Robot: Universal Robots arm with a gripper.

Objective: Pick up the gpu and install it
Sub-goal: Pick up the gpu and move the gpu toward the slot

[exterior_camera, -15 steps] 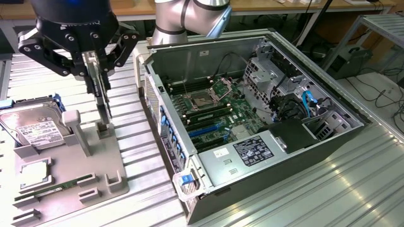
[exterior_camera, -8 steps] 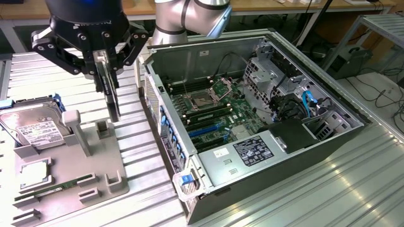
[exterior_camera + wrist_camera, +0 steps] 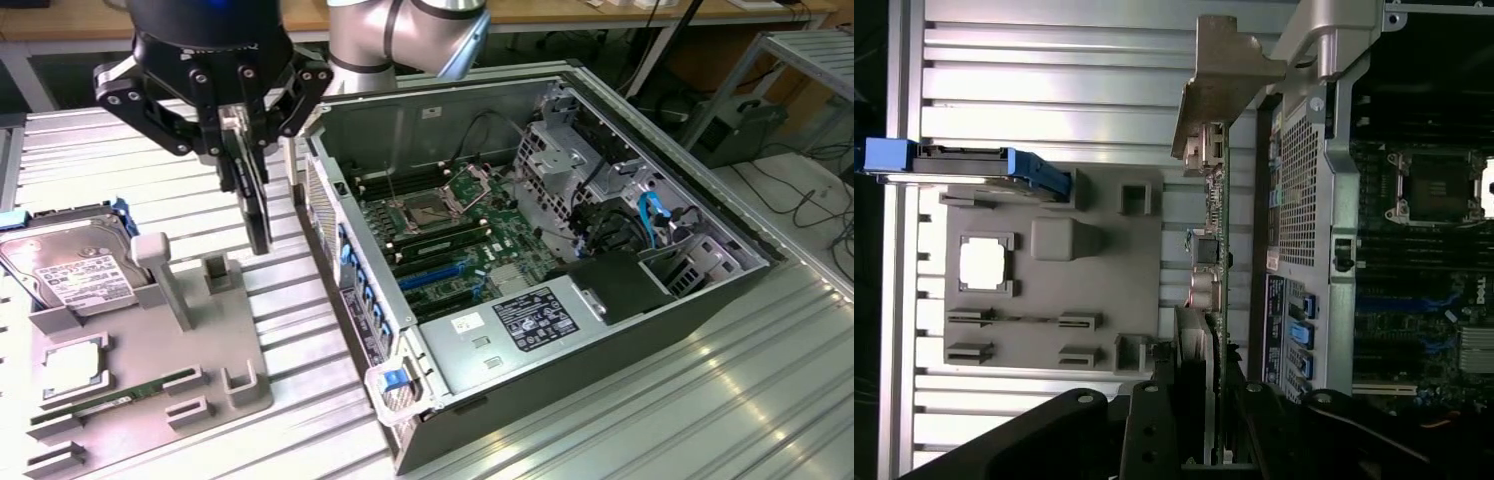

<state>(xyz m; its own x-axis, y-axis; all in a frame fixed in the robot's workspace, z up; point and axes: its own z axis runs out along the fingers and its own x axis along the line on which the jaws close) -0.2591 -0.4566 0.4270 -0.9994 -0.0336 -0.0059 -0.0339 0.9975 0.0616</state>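
Observation:
The gpu (image 3: 252, 205) is a thin dark card hanging edge-on and upright, in the air above the grey fixture (image 3: 150, 335) and just beside the open computer case (image 3: 627, 300). My gripper (image 3: 240, 150) is shut on the card's upper edge. In the wrist view the gpu (image 3: 1214, 250) runs away from my fingers (image 3: 1154, 420), and its silver bracket (image 3: 1224, 75) is at the far end. The card hangs between the fixture (image 3: 1054, 300) and the case wall (image 3: 1299, 190).
The case lies open with the motherboard (image 3: 441, 230) and blue slots (image 3: 430, 278) exposed. On the fixture sit a hard drive (image 3: 67, 265) with blue rails, a CPU (image 3: 74, 365) and a green memory stick (image 3: 127, 390). The ribbed metal table (image 3: 667, 420) surrounds all of it.

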